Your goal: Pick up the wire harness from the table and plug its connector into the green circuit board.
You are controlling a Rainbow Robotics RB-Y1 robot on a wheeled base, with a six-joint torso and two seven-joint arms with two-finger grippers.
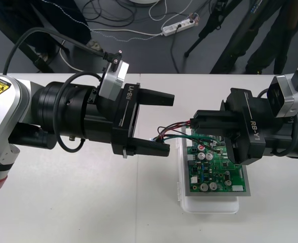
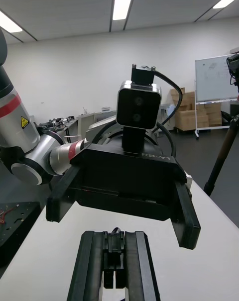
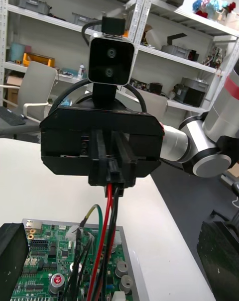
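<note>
Above the far left edge of the green circuit board [image 1: 214, 167], my right gripper [image 1: 194, 124] is shut on the wire harness's small black plug [image 2: 115, 253]. The harness's red, black and green wires [image 3: 107, 221] hang from the plug down onto the board [image 3: 45, 271]. In the front view they loop out to the left [image 1: 170, 129]. My left gripper [image 1: 169, 123] faces the right one from the left, open, its fingertips on either side of that loop. In the right wrist view the left gripper [image 2: 122, 219] stands wide open just beyond my own shut fingers [image 2: 89, 266].
The board rests on a white base [image 1: 209, 206] at the table's right of centre. Bare table lies in front of the left arm and to the base's left. Cables and a power strip [image 1: 178, 26] lie on the dark floor beyond the far edge.
</note>
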